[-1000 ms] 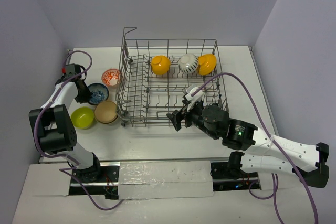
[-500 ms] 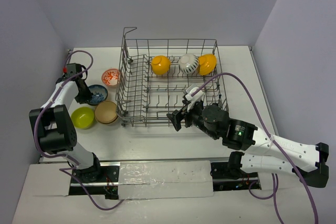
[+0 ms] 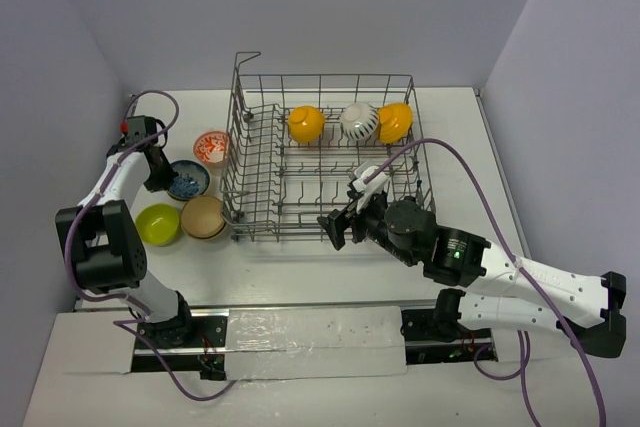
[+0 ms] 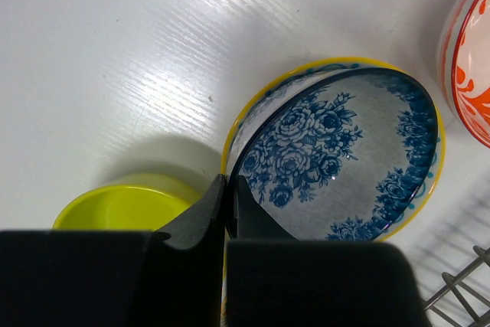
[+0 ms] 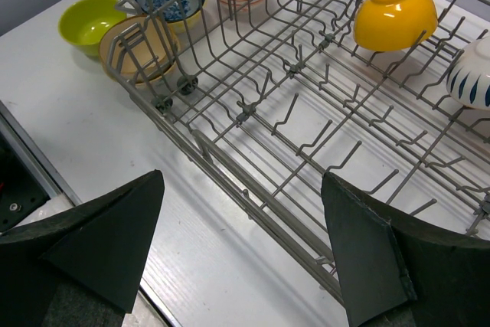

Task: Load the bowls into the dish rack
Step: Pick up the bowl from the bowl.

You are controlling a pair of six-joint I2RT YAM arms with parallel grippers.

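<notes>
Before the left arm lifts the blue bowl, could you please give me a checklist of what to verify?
1. Left gripper shut on the blue bowl's rim: ok.
2. Blue bowl free of the red bowl and green bowl: cannot tell, both sit very close.
3. Rack has free rows: ok, the near rows are bare.
4. Right gripper open and holding nothing: ok.
5. Right gripper outside the rack: ok, it hovers by the near rim.
</notes>
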